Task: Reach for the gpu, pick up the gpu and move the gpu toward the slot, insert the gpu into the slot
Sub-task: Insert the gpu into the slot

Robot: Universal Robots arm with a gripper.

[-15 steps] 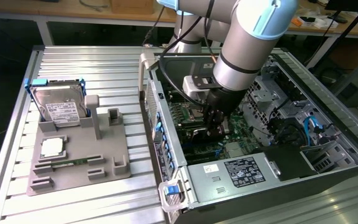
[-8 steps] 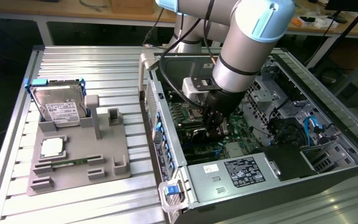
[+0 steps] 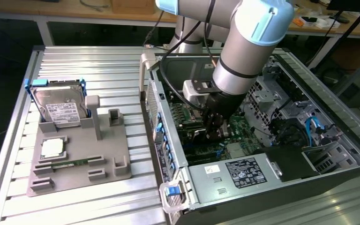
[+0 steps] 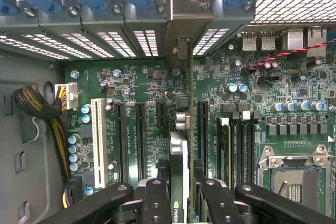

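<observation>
My gripper (image 4: 181,205) is deep inside the open computer case (image 3: 167,154), shut on the gpu (image 4: 178,153). The gpu is seen edge-on in the wrist view, a thin dark card with a pale top edge, standing upright between the two black fingers (image 4: 156,203). Its silver bracket (image 4: 181,24) reaches the case's rear wall. The card stands over the green motherboard (image 4: 131,80), in line with the parallel long connectors (image 4: 140,135) on either side. The slot under it is hidden by the card. In the exterior view the gripper (image 3: 216,130) hangs low over the board.
Memory sticks (image 4: 236,150) and the silver processor socket (image 4: 296,174) lie beside the card. A white connector (image 4: 97,140) and a braided cable bundle (image 4: 42,114) are on the other side. Outside the case, a hard drive (image 3: 61,110) stands on a grey fixture (image 3: 80,161).
</observation>
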